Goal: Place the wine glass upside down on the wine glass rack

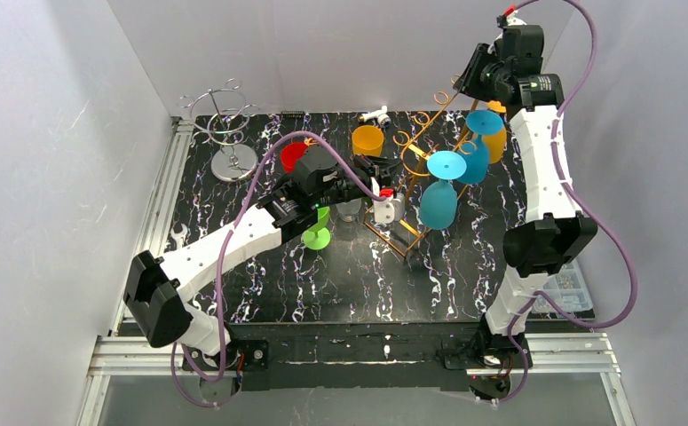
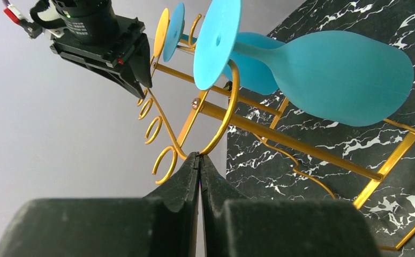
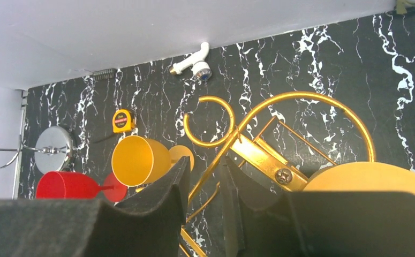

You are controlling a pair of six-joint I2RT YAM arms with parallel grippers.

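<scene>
Wine glass [image 2: 333, 75], teal: hanging upside down on gold rack [image 2: 280, 137], foot over the rail, middle of bench [image 1: 340, 275]. Left end effector [image 2: 200, 156] closed on the rack's wire, tips right at a rack loop. Right end effector [image 3: 205, 166] slightly apart, empty, above rack's far end.

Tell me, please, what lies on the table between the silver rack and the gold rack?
A red glass and an orange glass lie between the silver rack and the gold rack, as the top view shows; the left arm crosses there too.
</scene>
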